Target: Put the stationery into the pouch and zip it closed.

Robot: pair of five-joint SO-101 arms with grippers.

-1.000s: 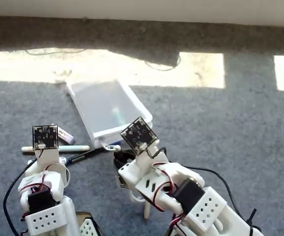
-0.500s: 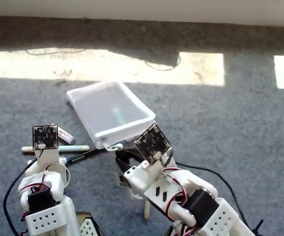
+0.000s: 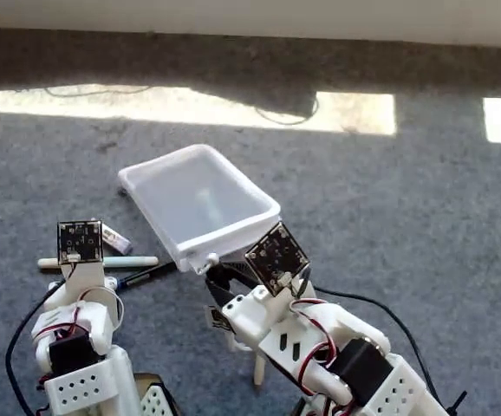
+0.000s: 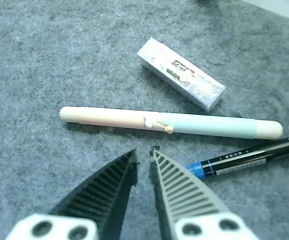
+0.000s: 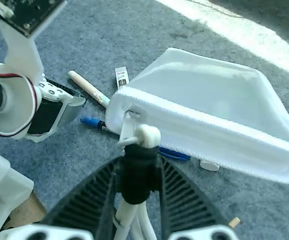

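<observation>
Your right gripper (image 5: 139,167) has its jaws clamped on the black-and-white zipper pull (image 5: 140,150) at the near corner of the translucent white fabric pouch (image 5: 209,115). In the high view that gripper (image 3: 220,279) sits just beside the pouch (image 3: 200,204), at the corner nearest the arms. The pouch's near end is held up off the grey carpet (image 3: 406,225) by that gripper, the pouch's long side running away from the arms and to their left. You cannot tell from these views how far the zip is drawn. A faint pale shape shows through the pouch wall, too dim to name.

Your left gripper (image 4: 142,155) hangs over the carpet with its jaws set narrow, a slim gap between them and nothing in it. Just beyond its tips lies the cream-and-pale-blue pen (image 4: 169,122), flat on the carpet and apart from the jaws. Next to that pen, at its pale-blue end, is the black pen with a blue band (image 4: 249,159), at a slight angle to it. On the far side of the cream pen, near but not touching, lies the small pale rectangular box with a printed pattern (image 4: 181,74).

From above, all 3 pieces lie outside the pouch, to its left: the box (image 3: 116,237), the cream pen (image 3: 120,261) and the black pen (image 3: 146,276), whose tip points toward the pouch's near corner.
</observation>
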